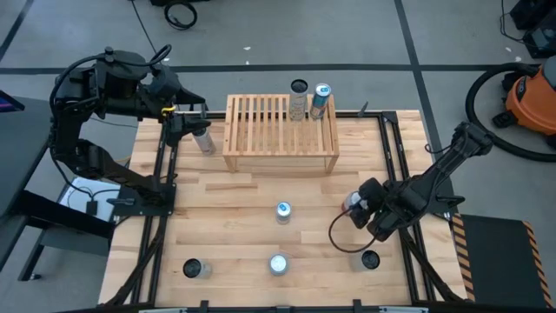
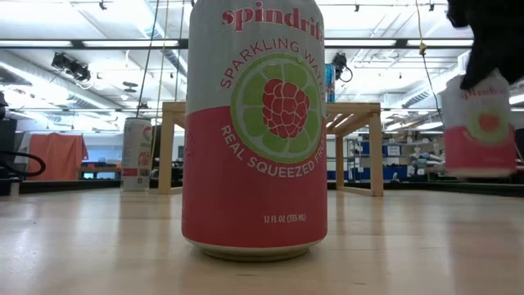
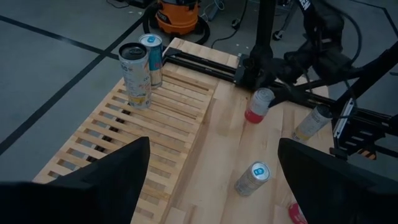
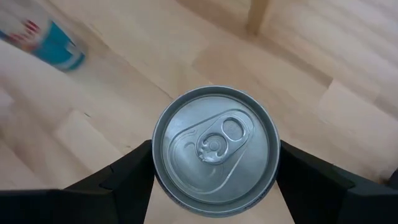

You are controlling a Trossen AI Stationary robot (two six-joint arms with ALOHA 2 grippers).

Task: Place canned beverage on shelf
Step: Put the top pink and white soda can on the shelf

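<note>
Carry step: can clamped in the right gripper, shelf placement not yet done.

Our right gripper [image 4: 214, 165] has its jaws closed against both sides of a pink can [image 4: 215, 150], one finger on each flank, lid facing the wrist camera. In the low view the can [image 2: 481, 123] hangs clear of the table [image 1: 261, 204], so we judge it lifted near the right edge, well apart from the shelf [image 1: 280, 132] at the far edge. Next we must carry it over the slats and lower it upright beside the two cans [image 1: 309, 101] at the shelf's far right corner, without knocking them. Our left gripper [image 3: 211, 180] waits by the shelf's left end, jaws apart and empty.
</note>
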